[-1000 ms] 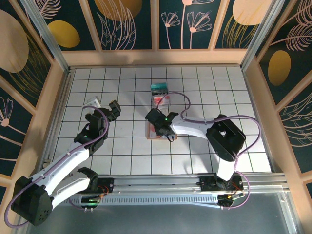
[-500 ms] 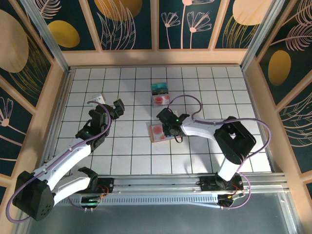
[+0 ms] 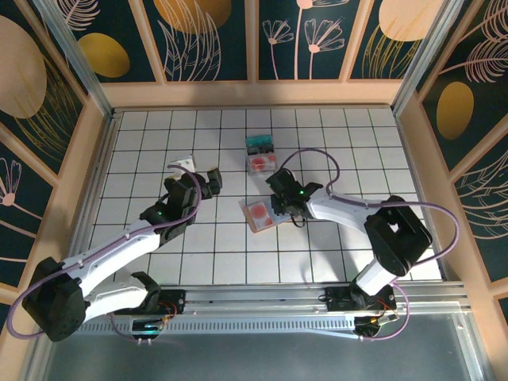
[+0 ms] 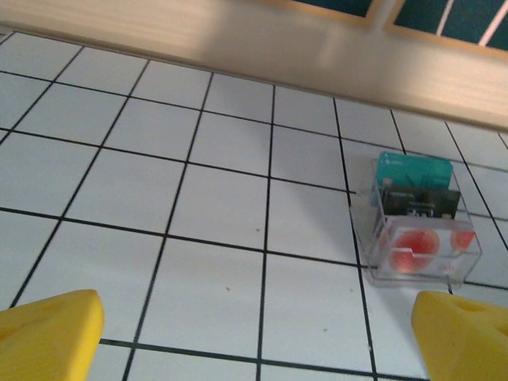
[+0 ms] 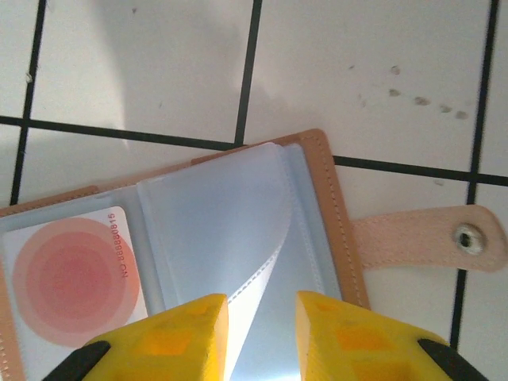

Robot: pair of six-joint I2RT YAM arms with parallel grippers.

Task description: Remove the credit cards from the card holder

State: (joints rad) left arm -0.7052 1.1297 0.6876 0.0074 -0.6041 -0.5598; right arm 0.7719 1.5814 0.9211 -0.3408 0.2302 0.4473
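The tan card holder (image 5: 329,214) lies open on the tiles, its strap tab (image 5: 429,238) pointing right. A pale pink credit card with a red circle (image 5: 71,274) sits in its left sleeve. My right gripper (image 5: 262,333) hovers over the right half, jaws a little apart, with a lifted clear sleeve leaf (image 5: 266,262) rising between the fingers. From above, the right gripper (image 3: 282,208) stands at the holder's right edge, beside the pink card (image 3: 258,213). My left gripper (image 4: 258,341) is wide open over bare tiles, left of a clear box (image 4: 468,254) that holds a teal card (image 4: 413,168).
The clear box (image 3: 260,155) stands one tile behind the holder, with a dark card and red-circle cards beside the teal one. Wooden walls (image 3: 254,94) fence in the tiled floor. The left gripper (image 3: 198,171) is about two tiles left of the box.
My right gripper slid right from above the holder to its right edge, baring the pink card. The left arm swung forward and right towards the middle, still open.
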